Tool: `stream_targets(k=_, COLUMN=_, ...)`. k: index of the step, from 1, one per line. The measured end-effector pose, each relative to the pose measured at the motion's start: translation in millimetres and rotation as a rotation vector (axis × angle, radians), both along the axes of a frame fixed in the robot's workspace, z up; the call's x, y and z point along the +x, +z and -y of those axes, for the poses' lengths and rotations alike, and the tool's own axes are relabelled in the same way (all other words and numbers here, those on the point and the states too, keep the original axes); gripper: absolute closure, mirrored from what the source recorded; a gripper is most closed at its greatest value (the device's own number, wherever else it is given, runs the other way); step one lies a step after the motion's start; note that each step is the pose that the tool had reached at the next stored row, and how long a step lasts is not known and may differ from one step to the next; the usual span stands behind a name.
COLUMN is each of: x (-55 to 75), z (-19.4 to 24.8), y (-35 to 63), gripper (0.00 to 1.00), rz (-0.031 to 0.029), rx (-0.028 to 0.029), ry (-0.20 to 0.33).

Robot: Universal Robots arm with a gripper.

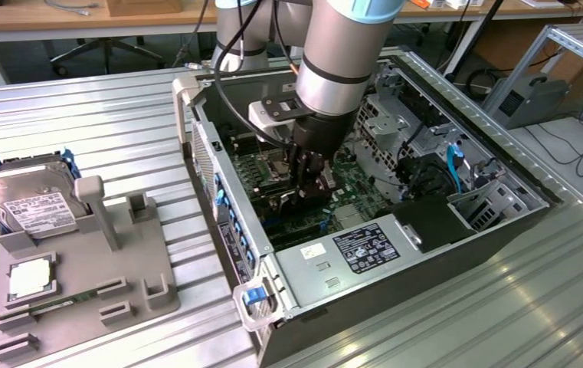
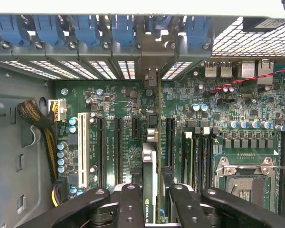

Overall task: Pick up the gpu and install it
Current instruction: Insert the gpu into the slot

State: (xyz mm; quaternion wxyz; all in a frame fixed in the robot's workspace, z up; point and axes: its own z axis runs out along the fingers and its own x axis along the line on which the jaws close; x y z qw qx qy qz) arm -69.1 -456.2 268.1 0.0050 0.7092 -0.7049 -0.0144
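Gripper [image 2: 152, 199] is deep inside the open PC case [image 1: 536, 201], and its fingers [image 2: 129, 205] are closed on the gpu [image 2: 151, 164], one finger on each face of the card. In the wrist view the gpu is seen edge-on, standing upright over the motherboard [image 2: 209, 107], between two of the long black slots [image 2: 118, 145]. Its metal bracket [image 2: 152, 78] reaches to the rear wall of the case, in line with the gap in the row of vented slot covers [image 2: 118, 69] under the blue clips [image 2: 85, 28]. Whether the card is fully down in a slot, I cannot tell.

In the exterior view the arm [image 1: 348, 54] comes down into the middle of the case, above the board. On the metal table [image 1: 86, 115], near the exterior view's left edge, a grey holder tray [image 1: 158, 276] stands beside the case. A hard drive [image 1: 31, 203] leans at the tray's far corner, a CPU [image 1: 31, 280] lies flat on it, and a RAM stick [image 1: 51, 304] sits near its front edge.
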Motion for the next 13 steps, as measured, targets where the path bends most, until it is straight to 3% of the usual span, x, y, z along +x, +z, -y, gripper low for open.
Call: stream_targets(k=13, x=0.0, z=0.0, y=-2.9, gripper=0.73, rz=0.0000, rx=0.0000, ry=0.000)
